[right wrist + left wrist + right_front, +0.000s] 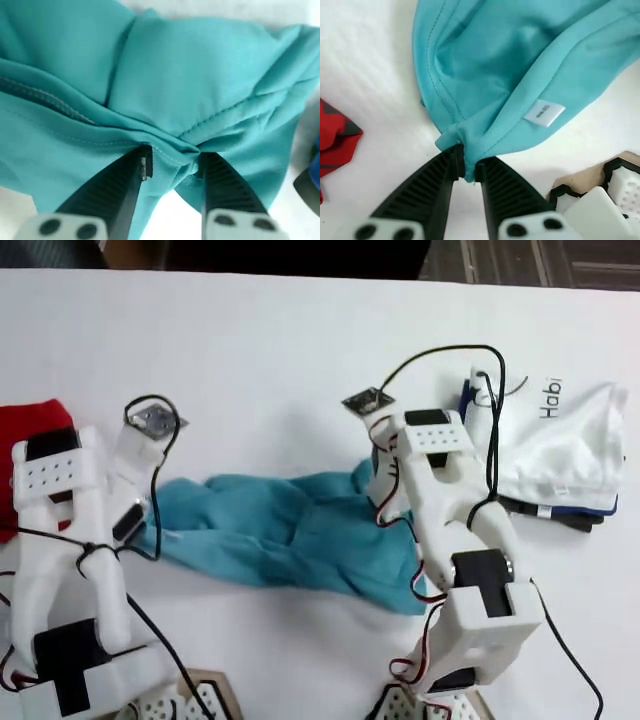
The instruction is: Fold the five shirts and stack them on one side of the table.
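Far left: a red shirt (28, 420) lies bunched at the edge of the white bench (280, 350), just beside the left arm.

Left of centre: the left end effector (467, 172) is pressed together on a small pucker of hem at one end of the teal shirt (290, 530). Its two black fingers nearly meet, with a thin fold of cloth between them. A white label (544, 112) sits on the fabric near this grip.

Centre: the teal shirt lies crumpled in a long band across the bench between the two arms, not yet flattened or folded.

Right of centre: the right end effector (172, 167) pinches a thicker gather at the shirt's other end, close to a stitched seam (45, 97). Its fingers stand wider apart because the bunched cloth fills the gap.

Far right: a white shirt (565, 445) rests on what appears to be a dark blue shirt (466, 398), well apart from the red one.

Handling note: the teal fabric looks light, soft and limp, so it will sag and wrinkle between grips and keep no shape of its own. Thin knit of this kind may slip from a shallow pinch. Hems and seams, where layers double, probably offer the firmest hold, and opposite ends suit spreading it flat.
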You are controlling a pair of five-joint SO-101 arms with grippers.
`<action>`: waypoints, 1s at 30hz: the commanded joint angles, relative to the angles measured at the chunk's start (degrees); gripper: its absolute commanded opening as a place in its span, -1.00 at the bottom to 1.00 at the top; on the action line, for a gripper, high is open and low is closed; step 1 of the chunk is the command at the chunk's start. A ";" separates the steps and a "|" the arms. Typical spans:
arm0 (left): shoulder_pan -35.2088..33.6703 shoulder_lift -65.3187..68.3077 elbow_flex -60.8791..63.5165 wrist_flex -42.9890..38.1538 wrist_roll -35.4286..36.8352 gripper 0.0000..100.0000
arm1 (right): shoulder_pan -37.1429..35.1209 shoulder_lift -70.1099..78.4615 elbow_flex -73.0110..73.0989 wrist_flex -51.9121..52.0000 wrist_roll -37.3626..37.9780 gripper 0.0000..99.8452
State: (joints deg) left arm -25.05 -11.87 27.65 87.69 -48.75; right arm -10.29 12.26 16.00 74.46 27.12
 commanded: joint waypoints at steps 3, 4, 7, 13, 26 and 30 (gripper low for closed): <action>0.44 -1.32 -0.31 -0.35 0.00 -0.95 | -1.10 -6.81 -2.20 0.48 0.00 -0.70; 0.44 -1.32 -0.31 -0.35 0.00 -0.95 | -1.54 -7.43 -2.20 0.48 0.00 -0.71; 0.44 -1.32 -0.31 -0.35 0.00 -0.95 | -2.07 -9.27 -2.20 0.48 0.00 -0.72; 0.44 -1.32 -0.31 -0.35 0.00 -0.95 | -1.98 -11.47 -2.02 0.57 0.00 -0.89; 0.44 -1.32 -0.31 -0.35 0.00 -0.95 | -1.45 -11.91 -2.20 0.40 0.09 -0.96; 0.44 -1.32 -0.31 -0.35 -0.09 -0.95 | -1.71 -11.65 -2.20 0.57 0.09 -0.93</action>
State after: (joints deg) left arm -25.05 -11.87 27.65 87.69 -48.75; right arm -11.87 4.09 16.00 74.64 27.12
